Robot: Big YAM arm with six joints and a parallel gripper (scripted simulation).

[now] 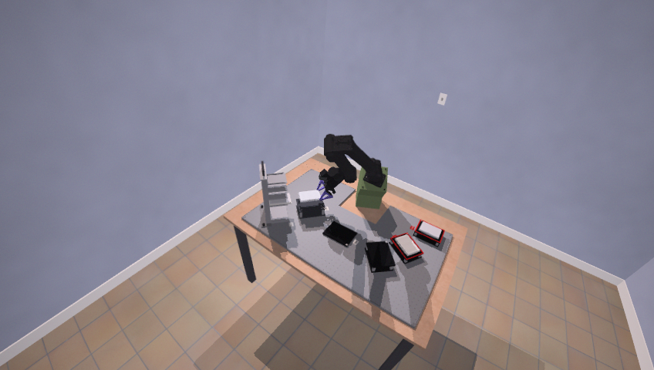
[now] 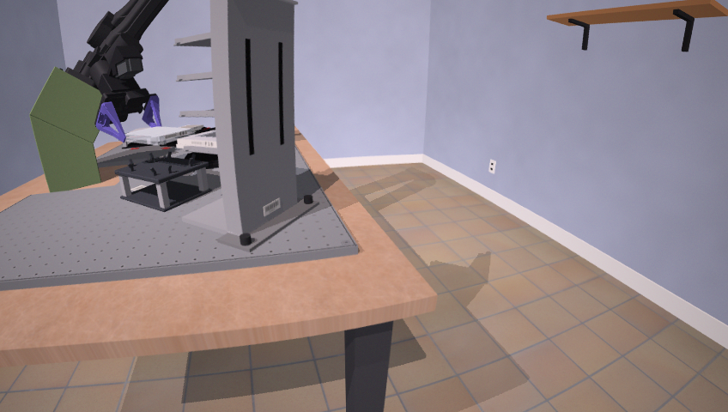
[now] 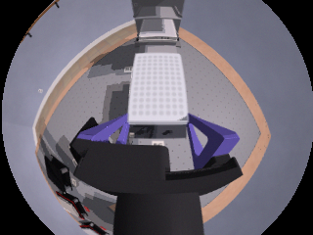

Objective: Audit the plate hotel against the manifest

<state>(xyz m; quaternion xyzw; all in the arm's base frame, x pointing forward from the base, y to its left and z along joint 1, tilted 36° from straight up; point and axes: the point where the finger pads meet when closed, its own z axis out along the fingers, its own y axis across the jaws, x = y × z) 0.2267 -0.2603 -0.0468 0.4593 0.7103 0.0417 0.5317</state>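
Observation:
My gripper is shut across the near short end of a white well plate. The plate lies flat and points its far end at the plate hotel H1. In the top view the gripper holds the plate just above a raised black nest in front of the hotel. In the exterior view the held plate hangs about level with the hotel's lowest slot, where another white plate lies. I cannot read any plate's label.
Two red-edged nests at the right each hold a white plate. Two flat black nests lie mid-deck. The green arm base stands behind. The hotel's upper shelves look bare from behind.

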